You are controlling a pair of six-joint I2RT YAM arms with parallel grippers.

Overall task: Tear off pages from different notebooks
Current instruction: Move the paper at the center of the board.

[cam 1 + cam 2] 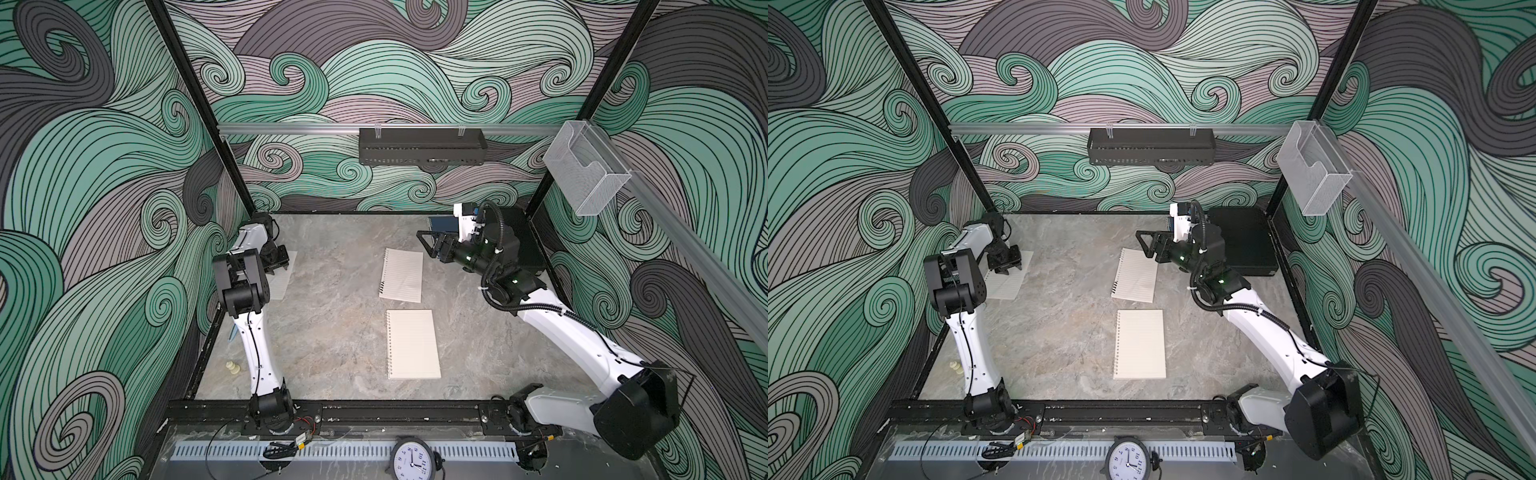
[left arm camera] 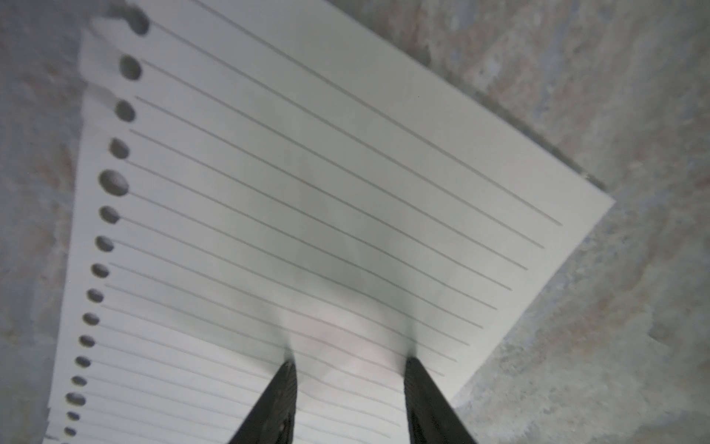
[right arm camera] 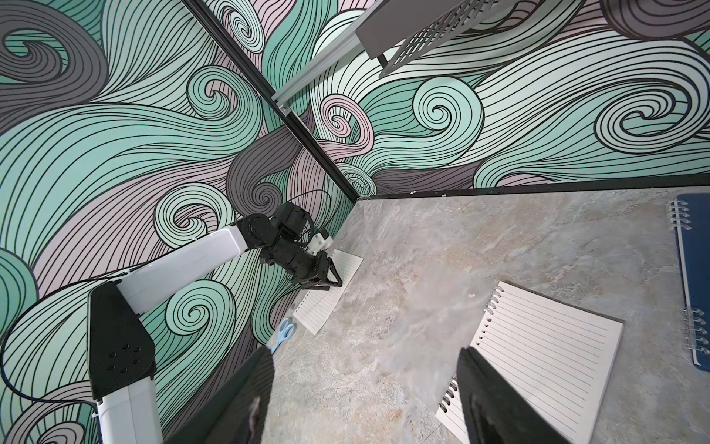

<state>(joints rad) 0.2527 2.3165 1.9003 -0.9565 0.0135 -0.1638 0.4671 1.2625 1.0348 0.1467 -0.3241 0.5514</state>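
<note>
Under the left gripper (image 2: 349, 361), the loose lined page (image 2: 307, 192) lies flat, spanning the gap between half-parted fingers (image 2: 278, 399) that pinch nothing; the right gripper (image 3: 365, 350) gapes wide, empty.

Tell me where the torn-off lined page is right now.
In both top views the page lies flat at the left side of the table, under the left gripper, left of the white lined notebook.

Closed in on three sides by walls (image 1: 415, 62) printed with swirling waves: teal, pale green, grey, mauve. Grey marbled worktop (image 1: 332, 324). Black frame posts (image 1: 196, 99) at back corners. Aluminium rail (image 1: 291, 129) across back wall, carrying black perforated tray (image 1: 422, 146). Silver-grey mesh holder (image 1: 582, 170) on side rail. Round clock (image 1: 412, 459) at front edge, by white slotted duct (image 1: 232, 452). Light even, diffuse.
</note>
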